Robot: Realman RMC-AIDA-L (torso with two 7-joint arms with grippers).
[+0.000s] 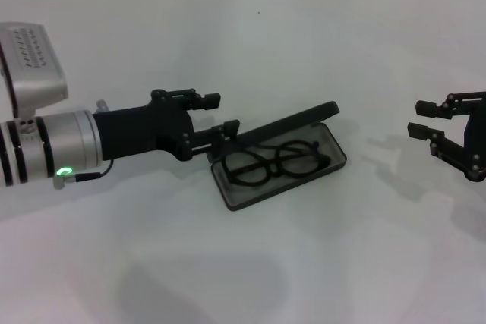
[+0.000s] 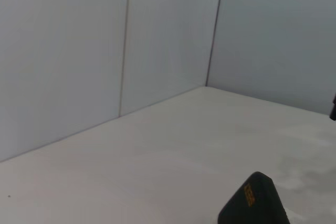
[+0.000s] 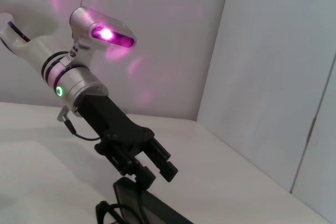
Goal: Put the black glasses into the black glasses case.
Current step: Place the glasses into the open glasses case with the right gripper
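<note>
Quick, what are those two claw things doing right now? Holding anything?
Left gripper: jaws open, holding nothing, beside the flat matte black glasses case, where the thin black-framed glasses lie.
Right gripper: jaws open, empty, off to the side.

Bright, even light; soft shadows on the table [image 1: 304, 51]; magenta wall glare.

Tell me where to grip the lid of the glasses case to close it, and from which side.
Grip the raised lid of the black glasses case at its free long edge, coming from the far side, probably with the left gripper, open beside it. The black glasses already lie inside; the right gripper waits open, apart.
</note>
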